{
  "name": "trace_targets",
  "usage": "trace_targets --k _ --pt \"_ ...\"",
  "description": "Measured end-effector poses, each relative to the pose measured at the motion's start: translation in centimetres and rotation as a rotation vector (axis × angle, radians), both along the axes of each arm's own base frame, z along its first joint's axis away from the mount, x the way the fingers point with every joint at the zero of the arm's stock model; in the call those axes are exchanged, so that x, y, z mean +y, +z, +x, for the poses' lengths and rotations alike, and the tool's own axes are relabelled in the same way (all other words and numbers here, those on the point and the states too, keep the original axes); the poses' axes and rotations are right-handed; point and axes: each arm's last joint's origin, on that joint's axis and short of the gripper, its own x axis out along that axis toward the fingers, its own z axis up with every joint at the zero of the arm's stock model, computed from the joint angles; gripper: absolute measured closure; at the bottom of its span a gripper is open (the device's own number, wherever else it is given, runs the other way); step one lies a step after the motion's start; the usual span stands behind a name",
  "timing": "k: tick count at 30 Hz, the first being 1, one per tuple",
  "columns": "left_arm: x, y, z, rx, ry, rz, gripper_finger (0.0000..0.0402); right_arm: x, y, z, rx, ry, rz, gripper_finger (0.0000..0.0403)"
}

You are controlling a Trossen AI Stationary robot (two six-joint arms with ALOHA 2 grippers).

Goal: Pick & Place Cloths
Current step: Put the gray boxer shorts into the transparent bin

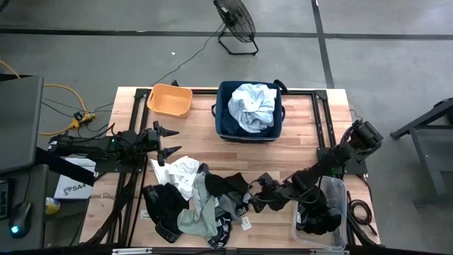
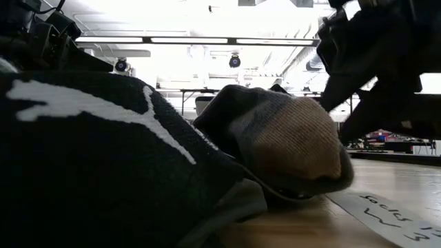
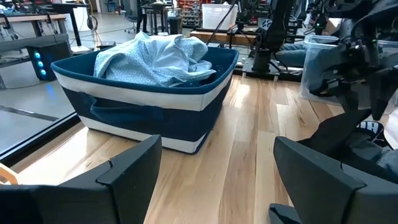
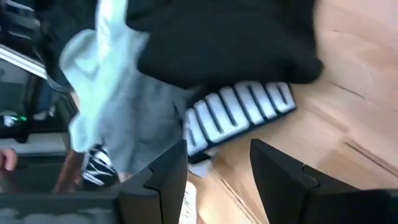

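Even overhead light falls flat on the desk (image 1: 297,149) in the high view, with soft, short shadows under the cloths (image 1: 191,195). At desk height the ceiling strip lights (image 2: 207,40) glare white and wash out the room, leaving the near black cloth (image 2: 103,158) a dark, unfocused mass. The right wrist view is smeared with motion blur; the left wrist view is crisp, its fingers (image 3: 124,180) soft-edged.

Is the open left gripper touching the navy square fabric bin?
Apart. In the left wrist view, bare wooden table lies between the left gripper and the navy bin; the high view shows the same gap.
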Motion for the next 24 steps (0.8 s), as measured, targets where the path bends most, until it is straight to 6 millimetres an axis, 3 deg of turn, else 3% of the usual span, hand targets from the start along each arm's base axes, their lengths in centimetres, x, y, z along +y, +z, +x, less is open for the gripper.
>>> trace_targets --k 18,24 --pt "0.0 0.0 0.0 0.003 0.001 0.001 0.0096 1.5 0.4 -0.6 -0.056 -0.036 0.058 0.0239" --pt "0.0 -0.1 0.0 0.003 0.003 0.001 0.0096 1.6 -1.3 -0.2 -0.027 -0.060 0.056 0.0239"
